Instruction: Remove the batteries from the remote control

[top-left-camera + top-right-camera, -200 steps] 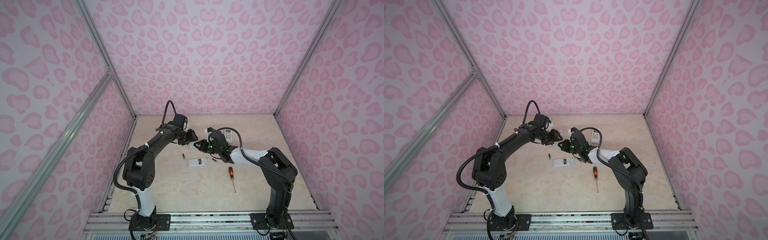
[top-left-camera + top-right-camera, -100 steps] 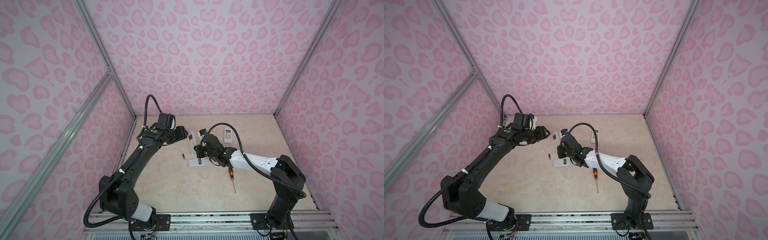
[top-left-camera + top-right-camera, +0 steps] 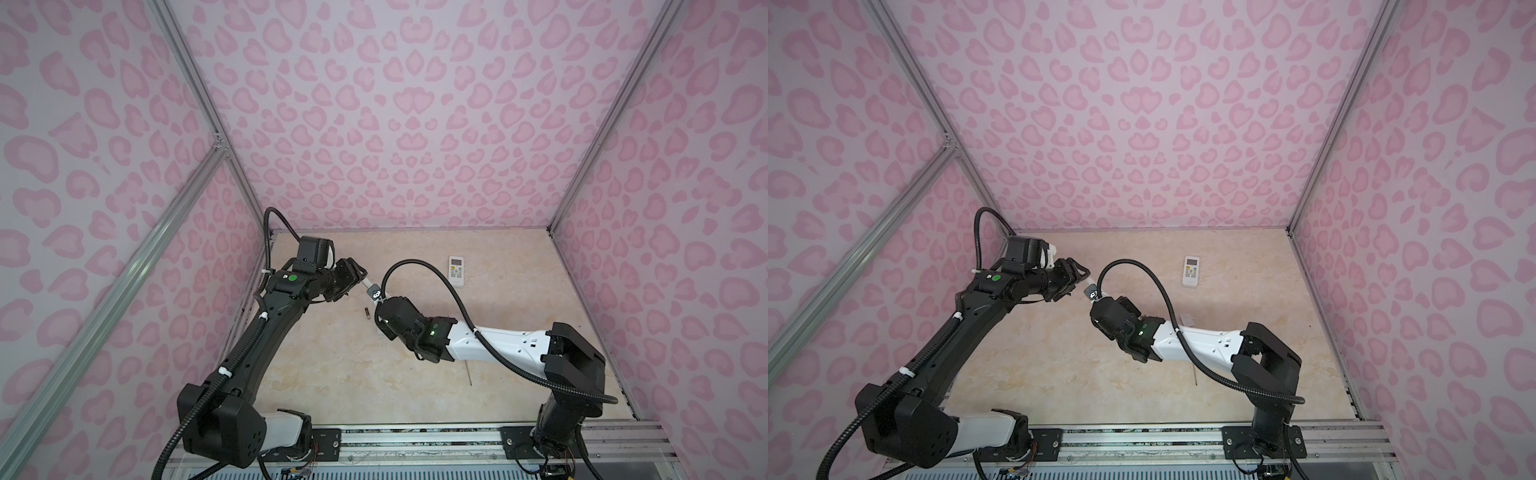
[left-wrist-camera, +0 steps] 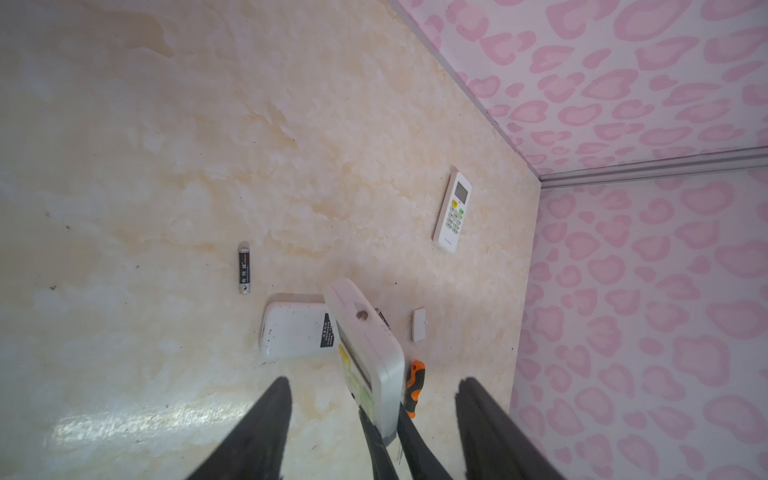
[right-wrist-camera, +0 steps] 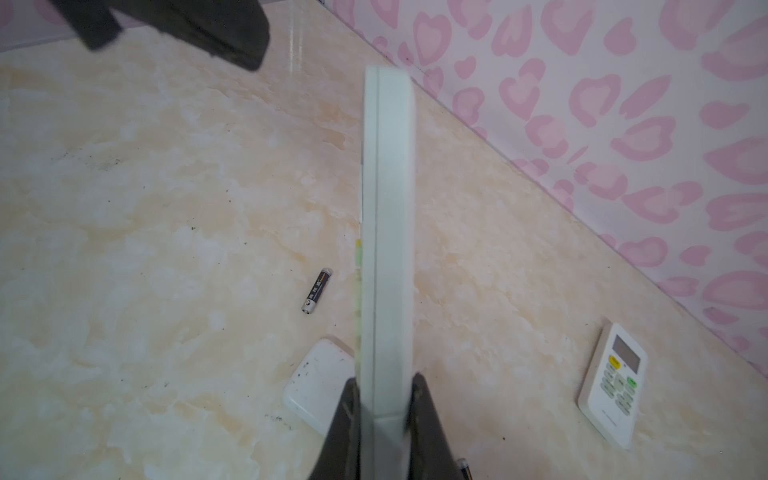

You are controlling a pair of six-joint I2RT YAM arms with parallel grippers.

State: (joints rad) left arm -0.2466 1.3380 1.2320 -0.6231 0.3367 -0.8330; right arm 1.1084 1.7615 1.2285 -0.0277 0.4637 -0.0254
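Observation:
My right gripper (image 5: pixel 384 380) is shut on the end of a white remote control (image 5: pixel 386 228) and holds it edge-on in the air (image 3: pixel 371 291). My left gripper (image 4: pixel 374 380) is open and grips nothing. In both top views the left gripper (image 3: pixel 360 272) hovers just beyond the held remote's free end (image 3: pixel 1090 291). One black battery (image 4: pixel 244 268) with gold ends lies loose on the table (image 5: pixel 316 290), left of the held remote in a top view (image 3: pixel 367 313). The end of another battery (image 5: pixel 463 467) peeks out beside my right fingers. Whether the held remote contains batteries is hidden.
A second white remote (image 4: pixel 295 332) lies face down under the held one. A third remote (image 3: pixel 456 271) lies face up near the back wall (image 5: pixel 613 384). A small white cover (image 4: pixel 419 325) and an orange-and-black screwdriver (image 4: pixel 415 386) lie to the right. Pink walls enclose the table.
My right gripper has lifted the remote off the table. The left arm has drawn back to the left, and its jaws have opened a little wider.

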